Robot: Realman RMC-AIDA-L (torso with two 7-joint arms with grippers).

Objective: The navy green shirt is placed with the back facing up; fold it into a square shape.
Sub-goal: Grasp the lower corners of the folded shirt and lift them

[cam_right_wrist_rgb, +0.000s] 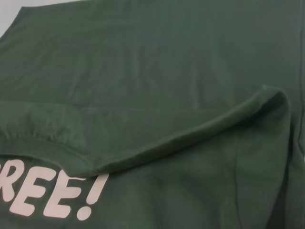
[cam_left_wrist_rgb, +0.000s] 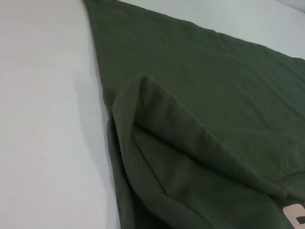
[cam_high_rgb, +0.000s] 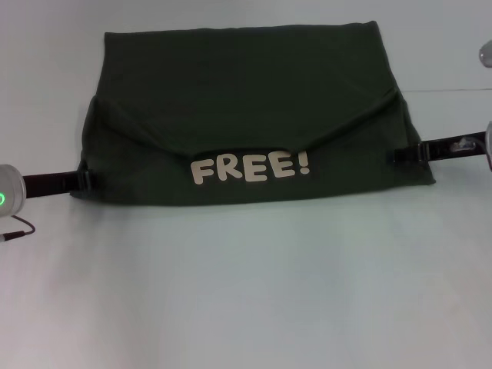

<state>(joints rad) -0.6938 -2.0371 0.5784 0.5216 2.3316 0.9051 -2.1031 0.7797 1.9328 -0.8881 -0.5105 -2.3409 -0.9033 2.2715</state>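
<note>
The navy green shirt (cam_high_rgb: 246, 92) lies folded into a wide band across the far half of the white table (cam_high_rgb: 246, 292). A plain upper layer is folded toward me and ends in a curved edge. Below that edge the cream letters "FREE!" (cam_high_rgb: 250, 167) show on the near strip. My left gripper (cam_high_rgb: 86, 180) reaches in low at the shirt's left edge, touching the cloth. At the right edge my right gripper (cam_high_rgb: 398, 154) lies over the cloth. The left wrist view shows the folded layer of the shirt (cam_left_wrist_rgb: 214, 95) bulging up slightly. The right wrist view shows the shirt (cam_right_wrist_rgb: 167, 71) with the letters (cam_right_wrist_rgb: 47, 191) under the fold.
A thin cable (cam_high_rgb: 19, 229) hangs by my left wrist, whose housing (cam_high_rgb: 6, 198) shows a green light. Bare white table lies between the shirt and the near edge. A faint seam line (cam_high_rgb: 446, 91) runs across the table at the far right.
</note>
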